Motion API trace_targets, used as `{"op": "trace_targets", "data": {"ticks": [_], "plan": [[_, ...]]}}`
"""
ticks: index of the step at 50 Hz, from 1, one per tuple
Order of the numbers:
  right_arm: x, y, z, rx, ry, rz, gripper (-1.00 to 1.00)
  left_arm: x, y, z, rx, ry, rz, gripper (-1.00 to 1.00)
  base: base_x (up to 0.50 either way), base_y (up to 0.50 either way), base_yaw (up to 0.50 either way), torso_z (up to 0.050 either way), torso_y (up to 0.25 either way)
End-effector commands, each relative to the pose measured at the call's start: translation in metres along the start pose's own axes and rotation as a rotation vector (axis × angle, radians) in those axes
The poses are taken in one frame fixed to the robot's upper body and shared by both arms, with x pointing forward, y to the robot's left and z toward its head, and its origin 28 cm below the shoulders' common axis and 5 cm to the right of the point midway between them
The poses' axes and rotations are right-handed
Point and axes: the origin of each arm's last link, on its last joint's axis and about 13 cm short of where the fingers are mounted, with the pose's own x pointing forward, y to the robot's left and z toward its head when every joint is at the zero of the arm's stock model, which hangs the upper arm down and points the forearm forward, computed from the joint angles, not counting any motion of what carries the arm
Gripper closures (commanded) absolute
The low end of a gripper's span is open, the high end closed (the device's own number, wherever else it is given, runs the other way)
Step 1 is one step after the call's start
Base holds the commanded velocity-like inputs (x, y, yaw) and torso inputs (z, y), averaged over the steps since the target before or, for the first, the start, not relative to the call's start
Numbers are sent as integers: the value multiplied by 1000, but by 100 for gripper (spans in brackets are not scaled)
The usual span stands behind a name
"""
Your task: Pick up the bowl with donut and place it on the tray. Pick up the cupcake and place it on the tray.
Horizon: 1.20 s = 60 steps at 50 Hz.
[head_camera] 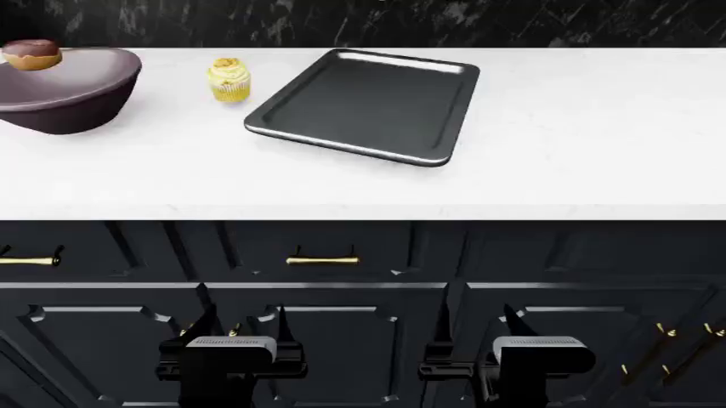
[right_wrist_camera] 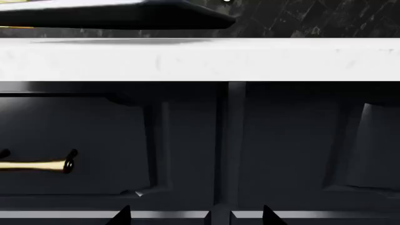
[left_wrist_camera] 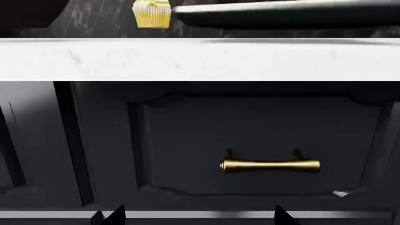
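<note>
The bowl (head_camera: pixel 68 98) was a dull mauve-brown, its donut (head_camera: pixel 31 53) chocolate-glazed over tan. The cupcake (head_camera: pixel 229 79) was pale yellow beside the dark grey tray (head_camera: pixel 363 106). The counter (head_camera: pixel 567 144) was white, the cabinets (head_camera: pixel 375 340) black with gold handles (head_camera: pixel 322 259)

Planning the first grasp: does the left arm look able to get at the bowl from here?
Probably yes. The left gripper sits low before the cabinets, but nothing stands between it and the bowl on the counter's left.

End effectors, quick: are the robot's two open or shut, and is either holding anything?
Left end effector: open, holding nothing, down in front of the cabinet.
Right end effector: open, holding nothing, also low by the cabinet.
</note>
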Motion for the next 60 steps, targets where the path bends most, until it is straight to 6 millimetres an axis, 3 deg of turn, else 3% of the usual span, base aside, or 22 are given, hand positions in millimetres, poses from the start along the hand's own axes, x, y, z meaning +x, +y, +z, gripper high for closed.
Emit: {"op": "trace_targets", "data": {"ticks": [1, 16, 60], "plan": [[0, 1, 0, -6, 1, -1, -100, 0, 0, 0, -2, -2, 3, -100, 0, 0, 0, 0, 0], [-1, 1, 0, -1, -4, -11, -100, 3, 0, -1, -4, 8, 3, -100, 0, 26, 0, 0, 0], [0, 2, 0, -9, -5, 2, -100, 4, 0, -1, -3, 14, 6, -100, 0, 410, 0, 0, 0]]}}
